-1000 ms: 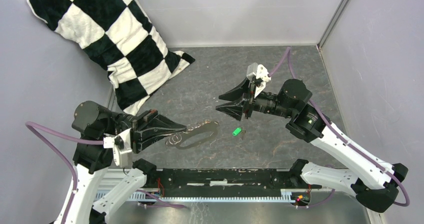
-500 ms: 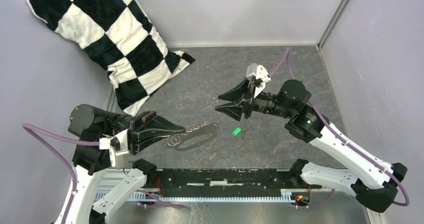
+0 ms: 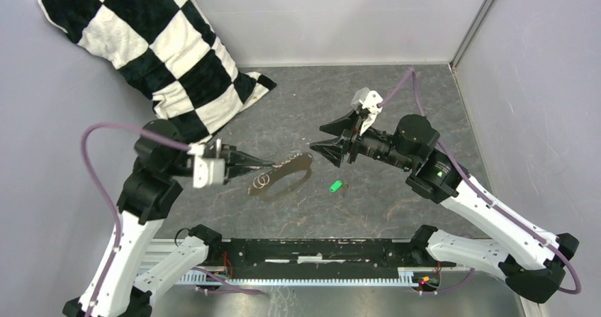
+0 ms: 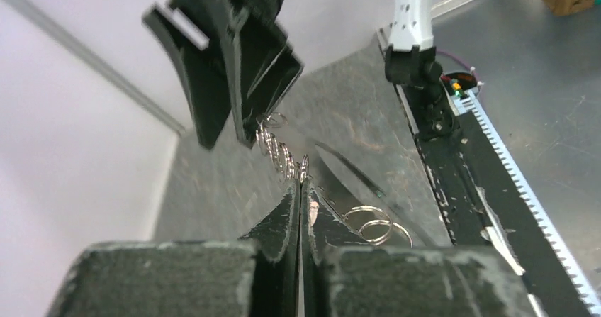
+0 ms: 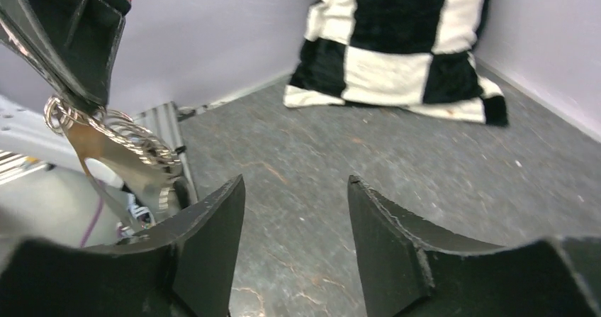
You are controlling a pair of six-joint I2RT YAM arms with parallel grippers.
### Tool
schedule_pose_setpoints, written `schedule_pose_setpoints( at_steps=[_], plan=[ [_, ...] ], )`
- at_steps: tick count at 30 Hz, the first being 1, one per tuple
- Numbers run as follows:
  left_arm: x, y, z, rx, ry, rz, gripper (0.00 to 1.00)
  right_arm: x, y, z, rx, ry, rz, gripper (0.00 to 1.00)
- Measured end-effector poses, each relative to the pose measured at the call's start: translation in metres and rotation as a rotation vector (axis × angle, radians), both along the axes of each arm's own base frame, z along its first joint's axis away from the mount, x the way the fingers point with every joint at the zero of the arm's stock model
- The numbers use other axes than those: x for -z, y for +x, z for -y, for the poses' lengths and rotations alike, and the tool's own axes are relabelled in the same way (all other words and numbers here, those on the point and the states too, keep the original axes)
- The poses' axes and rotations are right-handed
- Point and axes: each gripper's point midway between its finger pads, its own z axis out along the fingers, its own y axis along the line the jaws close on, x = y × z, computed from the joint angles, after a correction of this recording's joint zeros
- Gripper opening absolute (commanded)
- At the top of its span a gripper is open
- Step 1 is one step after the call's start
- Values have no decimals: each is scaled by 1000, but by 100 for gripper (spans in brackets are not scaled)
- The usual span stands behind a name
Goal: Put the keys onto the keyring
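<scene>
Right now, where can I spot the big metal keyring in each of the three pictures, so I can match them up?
Top external: the keyring is just left of centre, held at the tip of the left hand.
Left wrist: mid-picture, just beyond that hand's closed tip.
Right wrist: upper left, under the same black hand.
Shared landmark: the left hand pinching it shows in all three views.
</scene>
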Motion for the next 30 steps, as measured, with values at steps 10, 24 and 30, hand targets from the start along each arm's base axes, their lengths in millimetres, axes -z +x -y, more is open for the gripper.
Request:
schedule_pose_setpoints(
  at_steps=[10,24,30],
  plan=[
    [112,61,-1,-288,184,-376,2,135,53,45,382,-273,-184,73],
    [182,82,-14,-476,276,-553,2,359,37,119,598,-605,-485,50],
    [182,89,-16,-540,251,-622,2,361,53,115,619,-488,-494,47]
  ],
)
